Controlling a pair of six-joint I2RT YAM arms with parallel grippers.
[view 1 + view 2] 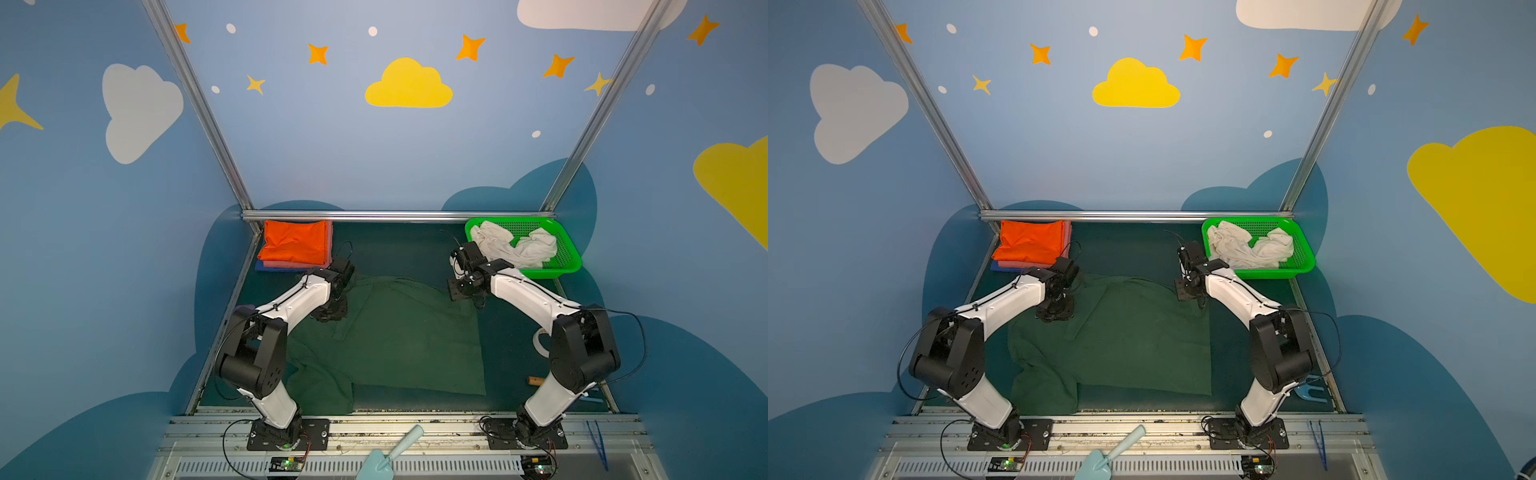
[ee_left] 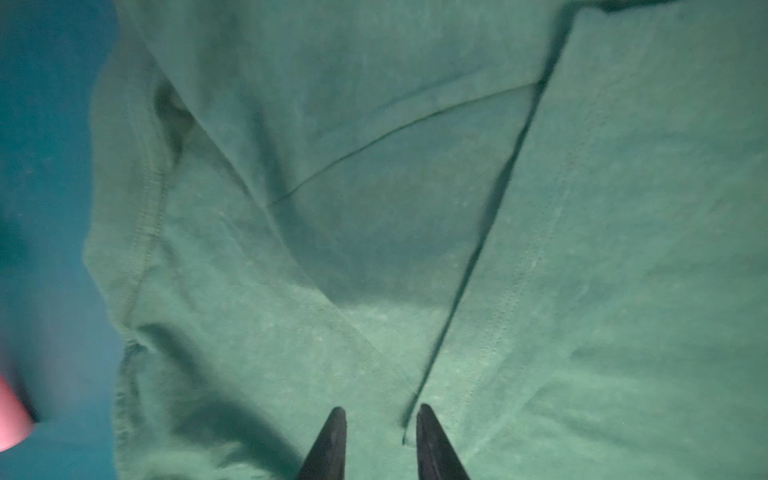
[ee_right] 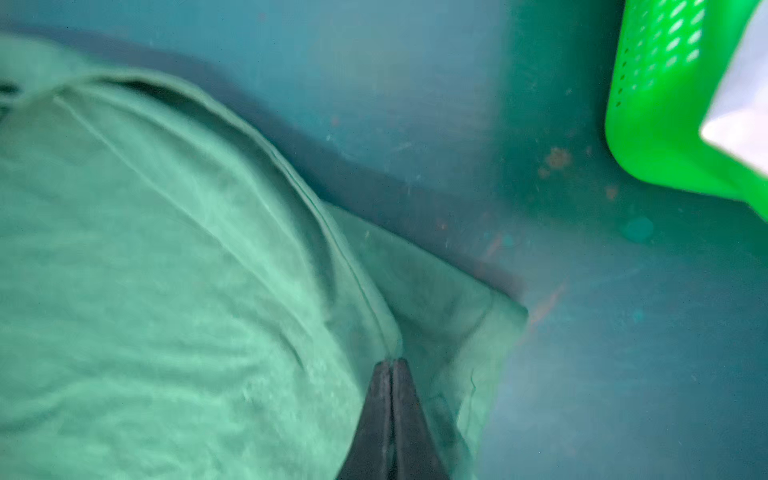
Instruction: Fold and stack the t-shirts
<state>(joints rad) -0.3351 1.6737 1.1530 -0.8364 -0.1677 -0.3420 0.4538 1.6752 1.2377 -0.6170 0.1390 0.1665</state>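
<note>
Top views, cloth: the green shirt (image 1: 399,340) lies spread mid-mat, bunched at its 7 o'clock corner. The stack (image 1: 293,245) sits at 11 o'clock and the white shirt (image 1: 515,245) is in the basket (image 1: 569,262) at 1 o'clock.
Top views, arms: the left gripper (image 1: 330,313) is low at the shirt's 10 o'clock edge and the right gripper (image 1: 478,301) at its 1 o'clock corner. I can't read the jaws from here.
Left wrist: the left gripper (image 2: 380,409) has its fingers parted over a fold edge, with flat cloth showing between them. It holds nothing.
Right wrist: the right gripper (image 3: 392,361) has its tips pressed together, and a seam ridge runs straight into them. I take that as a pinch on the shirt. The picture is smeared.
Risk, skew: if I lift now, only one corner rises and the fold drags crooked.
Risk, slip: the right's bite looks thin, so a tug could pull it free.
Risk, basket: it stands near the right gripper, and a wide swing could knock it.
</note>
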